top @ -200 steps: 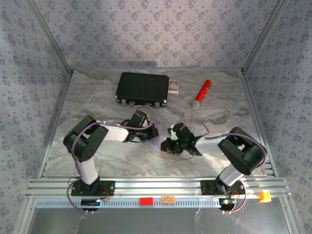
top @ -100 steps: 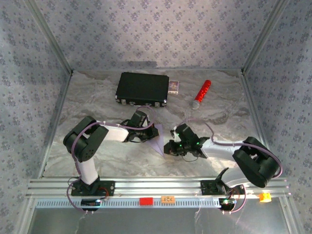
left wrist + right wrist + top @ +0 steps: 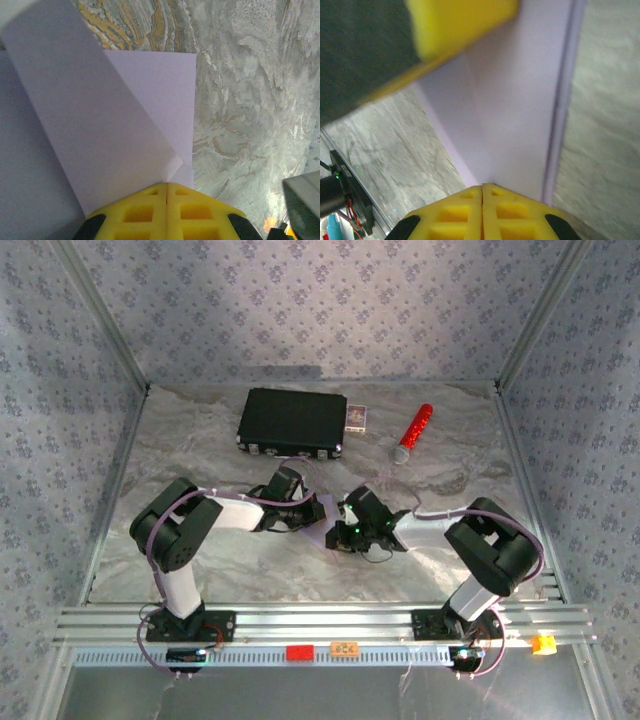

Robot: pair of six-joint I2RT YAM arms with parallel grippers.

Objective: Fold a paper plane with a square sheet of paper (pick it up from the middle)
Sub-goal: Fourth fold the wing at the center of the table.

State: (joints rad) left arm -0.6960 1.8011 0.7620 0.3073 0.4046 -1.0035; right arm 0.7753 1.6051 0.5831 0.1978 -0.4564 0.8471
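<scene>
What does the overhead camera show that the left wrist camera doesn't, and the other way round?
Overhead: the left arm and right arm, the black case, the small card box and the red-and-silver cylinder at the back. Left wrist: the left gripper up close, shut against the lilac paper sheet, whose folded flap has a slanting edge. Both: that sheet on the marbled table.

My left tool [image 3: 166, 186] and right tool [image 3: 482, 188] crowd together over the pale lilac paper sheet [image 3: 150, 100], mid grey marbled counter [image 3: 200, 455]. Bare counter lies open on both flanks. At the back, a flat black rectangular case [image 3: 292, 422], a small white-and-dark card box [image 3: 357, 417] and a red-and-silver cylinder [image 3: 412, 433] sit clear of my grippers.
</scene>
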